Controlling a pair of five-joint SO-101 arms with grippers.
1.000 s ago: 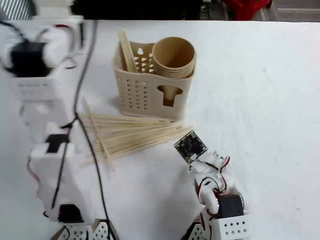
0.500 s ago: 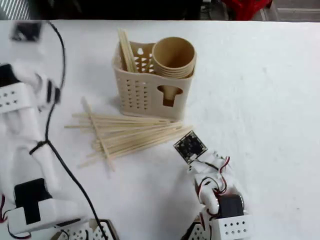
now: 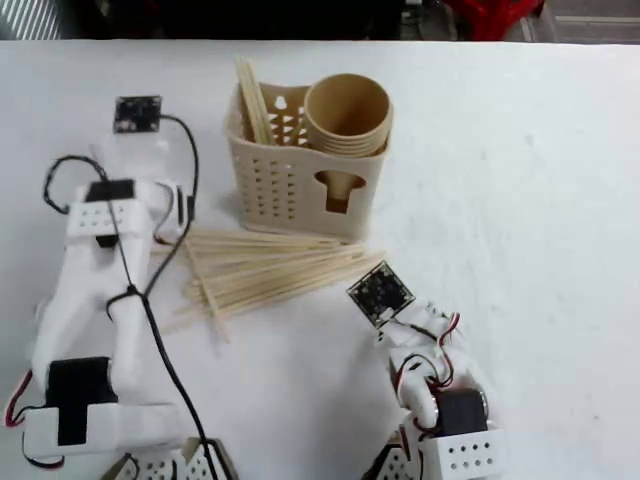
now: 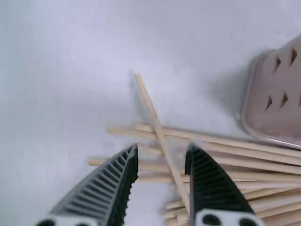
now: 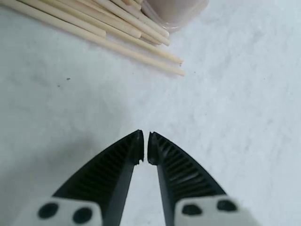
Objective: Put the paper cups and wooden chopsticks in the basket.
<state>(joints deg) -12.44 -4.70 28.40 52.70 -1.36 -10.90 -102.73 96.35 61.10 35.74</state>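
Note:
A loose pile of wooden chopsticks [image 3: 270, 270] lies on the white table in front of the cream basket [image 3: 290, 190]. The basket holds a stack of paper cups [image 3: 347, 110] and a few upright chopsticks [image 3: 254, 100]. My left arm [image 3: 100, 230] stands over the pile's left end. Its gripper [image 4: 162, 155] is open just above the chopsticks [image 4: 225, 150], one crossed stick running between the fingers. My right gripper [image 5: 145, 141] is shut and empty above bare table, short of the chopsticks' tips [image 5: 141, 42].
The basket's corner [image 4: 277, 94] is near the left gripper, past the pile. The basket's base [image 5: 174, 9] lies beyond the right gripper. A black cable [image 3: 150, 300] runs along the left arm. Open table extends to the right of the basket.
The left arm has swung from the table's left edge to stand over the left end of the chopstick pile. The right arm, basket and chopsticks have not moved.

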